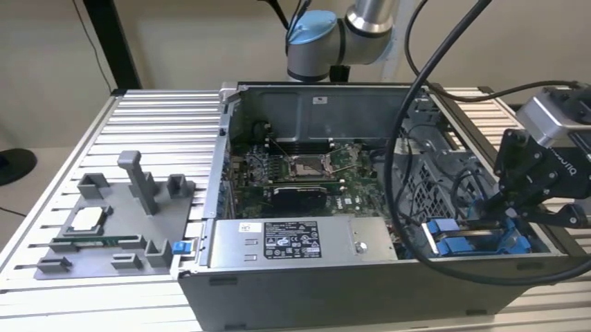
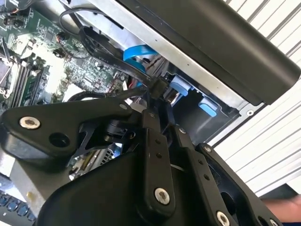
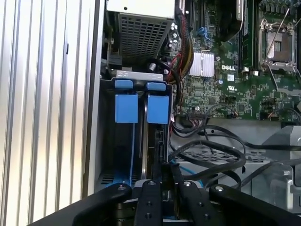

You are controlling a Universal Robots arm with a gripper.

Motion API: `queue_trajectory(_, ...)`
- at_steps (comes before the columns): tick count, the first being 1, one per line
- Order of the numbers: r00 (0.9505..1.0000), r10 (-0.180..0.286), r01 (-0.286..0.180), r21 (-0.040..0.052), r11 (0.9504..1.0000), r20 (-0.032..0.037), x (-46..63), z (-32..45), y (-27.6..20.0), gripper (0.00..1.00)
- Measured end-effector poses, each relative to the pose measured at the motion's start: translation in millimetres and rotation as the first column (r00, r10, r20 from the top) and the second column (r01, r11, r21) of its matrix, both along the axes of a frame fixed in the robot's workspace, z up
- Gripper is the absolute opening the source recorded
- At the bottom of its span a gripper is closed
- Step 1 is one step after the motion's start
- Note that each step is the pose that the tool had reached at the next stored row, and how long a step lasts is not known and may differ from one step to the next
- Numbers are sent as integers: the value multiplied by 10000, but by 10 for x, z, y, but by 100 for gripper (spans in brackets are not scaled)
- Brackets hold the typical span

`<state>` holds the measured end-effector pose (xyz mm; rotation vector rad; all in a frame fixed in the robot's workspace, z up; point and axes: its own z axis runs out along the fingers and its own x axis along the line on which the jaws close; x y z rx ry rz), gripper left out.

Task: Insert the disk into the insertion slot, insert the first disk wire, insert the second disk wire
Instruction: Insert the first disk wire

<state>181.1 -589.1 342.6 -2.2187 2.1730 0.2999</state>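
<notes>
Claw (image 3: 167,165) fingers are seen clenched on the plug of a black wire (image 2: 113,94), at one end of the disk (image 3: 158,110). The disk is seated on edge in its blue frame within the bay slot, just beside a second blue frame (image 3: 126,107), in a corner of the computer case (image 1: 369,294). A white printed label is borne by the power-supply box (image 1: 295,242). The case is carried on a ribbed surface (image 1: 157,124).
</notes>
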Motion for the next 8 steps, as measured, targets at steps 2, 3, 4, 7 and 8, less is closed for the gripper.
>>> queue_trajectory(2, 10000, 0, 0, -1, 10000, 0, -6, -3, -1, 0)
queue_trajectory(3, 10000, 0, 0, -4, 10000, 0, -6, -7, -1, 0)
queue_trajectory(4, 10000, -3, 3, -9, 10000, 11, -7, -13, -1, 0)
queue_trajectory(7, 10000, -78, 78, -12, 10000, 36, -7, -25, -1, 0)
queue_trajectory(8, 9999, -101, 101, -14, 9999, 38, -7, -26, -1, 0)
